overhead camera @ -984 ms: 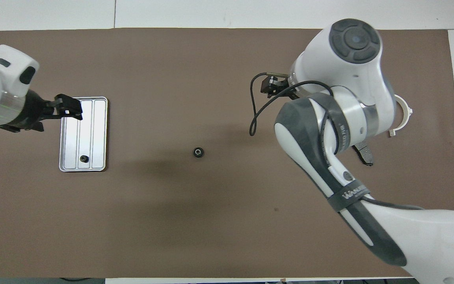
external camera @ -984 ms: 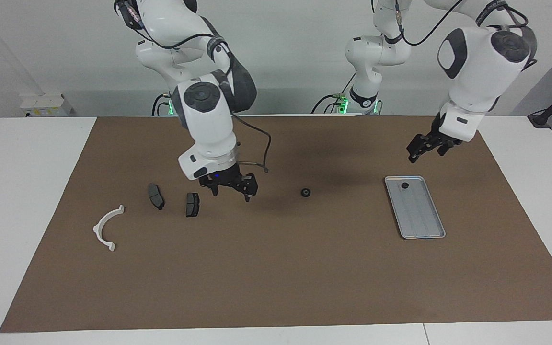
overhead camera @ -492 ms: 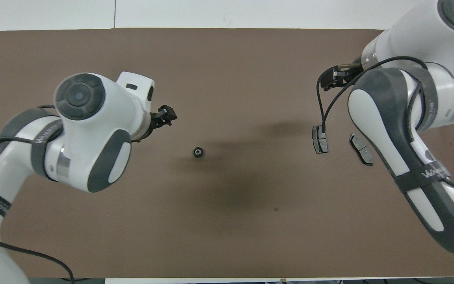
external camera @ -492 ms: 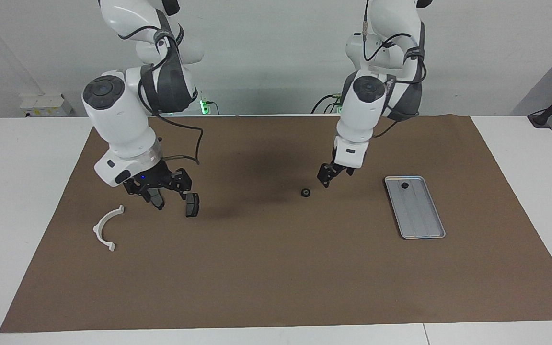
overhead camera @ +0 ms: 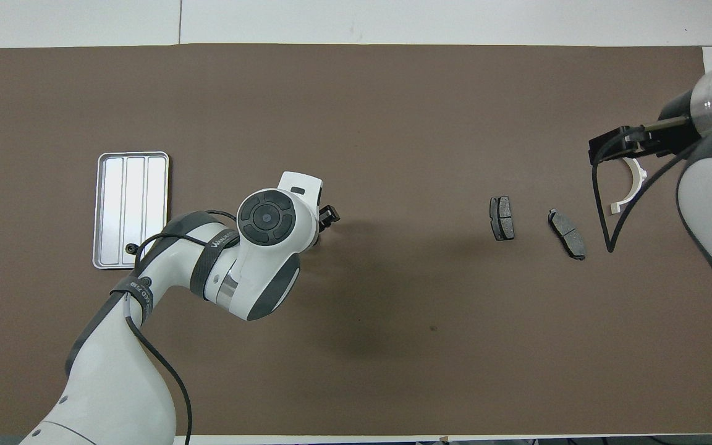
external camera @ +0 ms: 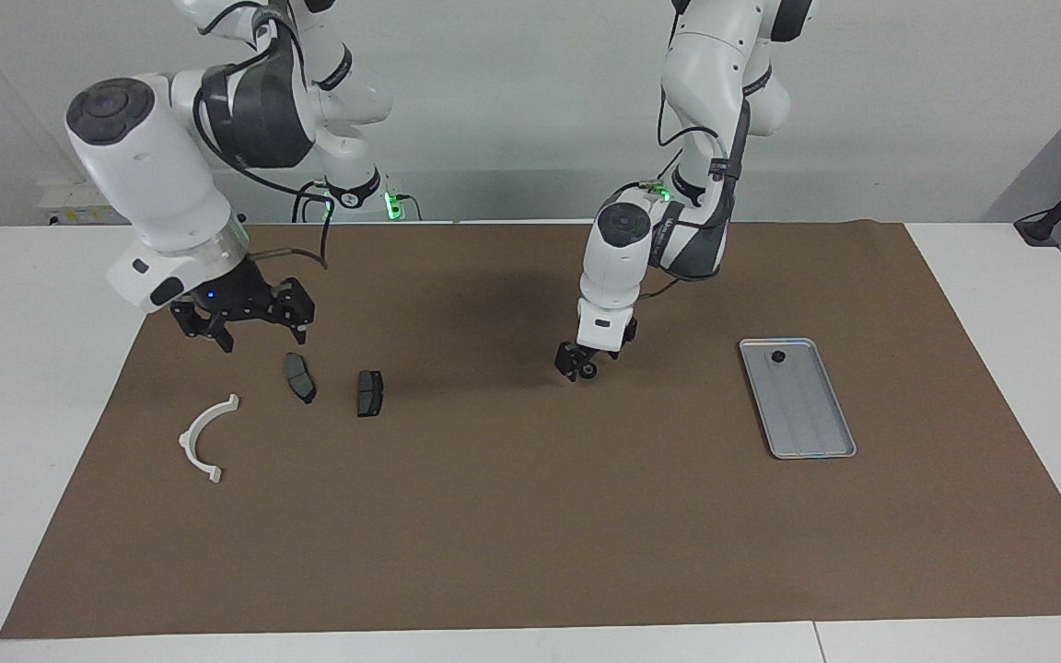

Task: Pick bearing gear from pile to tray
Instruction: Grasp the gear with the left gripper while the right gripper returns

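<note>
A small black round bearing gear (external camera: 590, 371) lies on the brown mat mid-table. My left gripper (external camera: 578, 366) is down at it, touching or just beside it; in the overhead view my left gripper (overhead camera: 329, 216) and its arm hide the gear. The silver ribbed tray (external camera: 802, 410) lies toward the left arm's end and also shows in the overhead view (overhead camera: 130, 191). It holds one black round piece (external camera: 778, 356). My right gripper (external camera: 241, 322) is open and empty above the mat, near the brake pads.
Two dark grey brake pads (external camera: 299, 378) (external camera: 369, 392) and a white half-ring bracket (external camera: 206, 437) lie toward the right arm's end. The brown mat (external camera: 530, 516) covers most of the white table.
My left gripper has swung from above the tray to mid-table and come down at the gear. My right gripper has drawn back from mid-table toward its own end.
</note>
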Motion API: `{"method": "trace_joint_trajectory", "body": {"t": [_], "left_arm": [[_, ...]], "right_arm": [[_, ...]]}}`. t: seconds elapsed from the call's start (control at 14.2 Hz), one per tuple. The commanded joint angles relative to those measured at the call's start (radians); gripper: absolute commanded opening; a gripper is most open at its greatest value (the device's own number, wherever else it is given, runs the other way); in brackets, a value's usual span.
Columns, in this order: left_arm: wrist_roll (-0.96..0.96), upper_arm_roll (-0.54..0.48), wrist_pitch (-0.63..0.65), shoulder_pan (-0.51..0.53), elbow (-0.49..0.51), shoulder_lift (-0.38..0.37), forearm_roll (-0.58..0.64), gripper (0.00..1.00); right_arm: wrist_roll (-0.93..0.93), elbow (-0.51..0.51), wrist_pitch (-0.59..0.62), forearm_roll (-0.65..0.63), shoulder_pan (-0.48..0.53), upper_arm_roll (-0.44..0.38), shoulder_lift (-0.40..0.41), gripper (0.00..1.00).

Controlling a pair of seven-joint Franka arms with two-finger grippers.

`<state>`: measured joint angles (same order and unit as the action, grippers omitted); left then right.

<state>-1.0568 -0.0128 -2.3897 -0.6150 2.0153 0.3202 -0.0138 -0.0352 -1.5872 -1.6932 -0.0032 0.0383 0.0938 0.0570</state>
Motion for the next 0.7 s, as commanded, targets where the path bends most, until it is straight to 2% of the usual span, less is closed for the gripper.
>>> {"method": "trace_joint_trajectory", "body": {"t": [0.0, 0.28, 0.49, 0.63], "left_arm": [[-0.009, -0.013, -0.025, -0.014, 0.019, -0.007, 0.002, 0.92], [-0.012, -0.015, -0.025, -0.019, 0.008, 0.016, 0.002, 0.85], [-0.012, -0.016, -0.019, -0.026, 0.005, 0.016, 0.0, 0.71], [-0.015, -0.016, -0.017, -0.026, 0.003, 0.016, 0.0, 0.53]], "right_arm": [[-0.022, -0.146, 0.006, 0.003, 0.028, 0.015, -0.161, 1.0], [-0.023, -0.117, 0.018, 0.002, 0.08, 0.018, -0.164, 1.0], [-0.008, -0.1, 0.026, 0.006, 0.083, 0.018, -0.157, 1.0], [0.014, -0.1, 0.024, 0.025, 0.074, 0.017, -0.148, 1.0]]}}
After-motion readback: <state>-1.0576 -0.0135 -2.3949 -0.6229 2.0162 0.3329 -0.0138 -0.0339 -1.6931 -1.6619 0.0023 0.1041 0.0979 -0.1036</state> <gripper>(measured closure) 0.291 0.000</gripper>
